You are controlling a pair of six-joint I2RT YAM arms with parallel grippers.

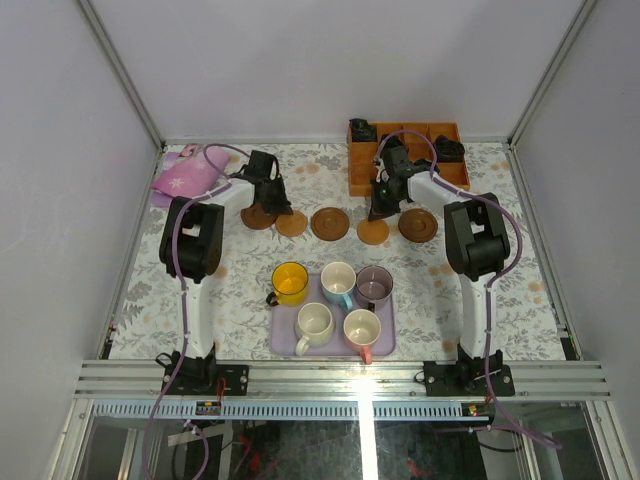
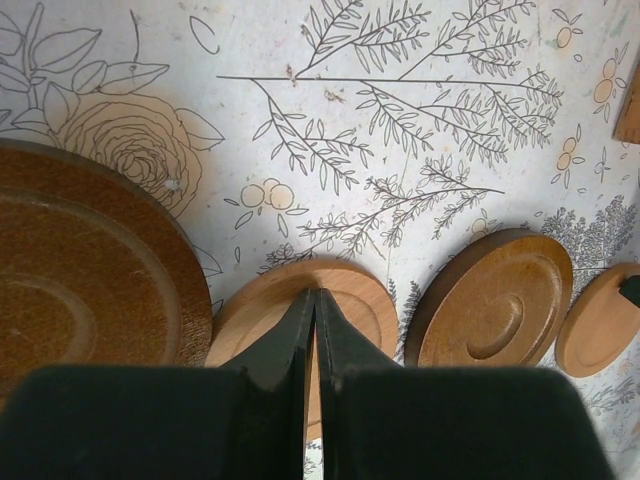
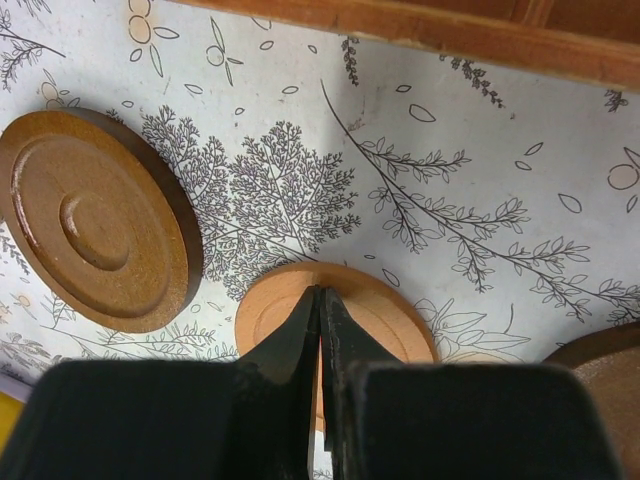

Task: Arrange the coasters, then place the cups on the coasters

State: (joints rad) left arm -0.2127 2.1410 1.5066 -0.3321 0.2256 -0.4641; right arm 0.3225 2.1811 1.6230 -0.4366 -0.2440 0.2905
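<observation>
- The five coasters point(image 1: 329, 223) lie flat in a row beyond the lavender tray point(image 1: 283, 342). The row's long axis runs left to right across the flower-printed desk point(image 1: 150, 290).
- Dark grooved discs sit at both ends and in the middle, with a light tan disc in each gap.
- The left pincer point(image 2: 315, 300) is pressed shut and holds nothing. Its tips are over the tan coaster beyond the tray's left side; whether they touch the wood I cannot tell.
- The right pincer point(image 3: 320, 298) is likewise closed and empty. Its tips are over the tan coaster beyond the tray's right side, with a dark coaster on either side of it.
- The cups point(image 1: 338, 283) stand upright, mouths up. The light blue, greyish-purple, cream-white and pink ones are on the tray.
- The yellow cup point(image 1: 290, 283) stands at the tray's far left corner with its handle pointing near-left. Whether it rests on the tray I cannot tell.
- The pink cup's handle points toward the arm bases.
- An orange-brown compartment box point(image 1: 362, 170) lies beyond the row, to the far right of the tray, and the right arm partly covers it.
- A pink cloth point(image 1: 185, 178) lies to the far left of the tray.
</observation>
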